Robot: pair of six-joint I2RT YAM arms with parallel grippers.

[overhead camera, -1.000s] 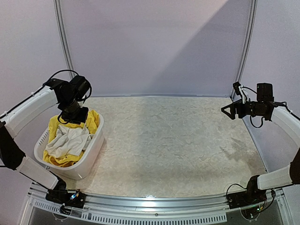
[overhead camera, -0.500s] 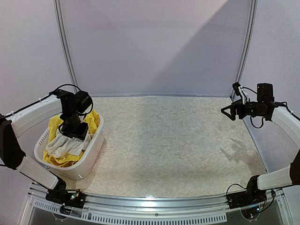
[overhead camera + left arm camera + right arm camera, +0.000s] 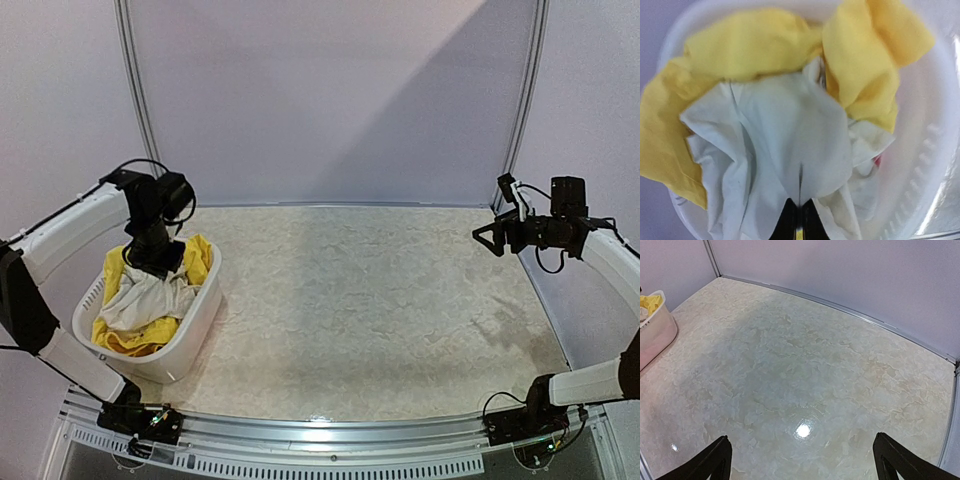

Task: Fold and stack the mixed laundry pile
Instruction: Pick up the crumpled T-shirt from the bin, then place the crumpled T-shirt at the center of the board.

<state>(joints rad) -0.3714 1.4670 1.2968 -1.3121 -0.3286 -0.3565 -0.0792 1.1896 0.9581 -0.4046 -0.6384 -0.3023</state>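
The laundry pile lies in a white basket (image 3: 192,328) at the table's left. A white T-shirt (image 3: 148,298) sits on top of bright yellow shorts (image 3: 197,258). My left gripper (image 3: 152,262) is down in the basket, shut on a fold of the white T-shirt (image 3: 790,135). The wrist view shows the fingers (image 3: 788,220) pressed together with the cloth creased between them. Yellow cloth (image 3: 755,45) rings the shirt. A small pink-red bit (image 3: 877,161) peeks out at the right. No navy piece shows. My right gripper (image 3: 483,238) is open and empty, held high over the table's far right.
The basket wall (image 3: 925,150) curves close around the left gripper. The basket's corner (image 3: 655,330) shows at the left of the right wrist view. The marbled tabletop (image 3: 370,300) is enclosed by pale walls at the back and sides.
My left gripper dropped onto the white T-shirt in the basket, then rose slightly with the cloth pinched. The right arm has not moved.
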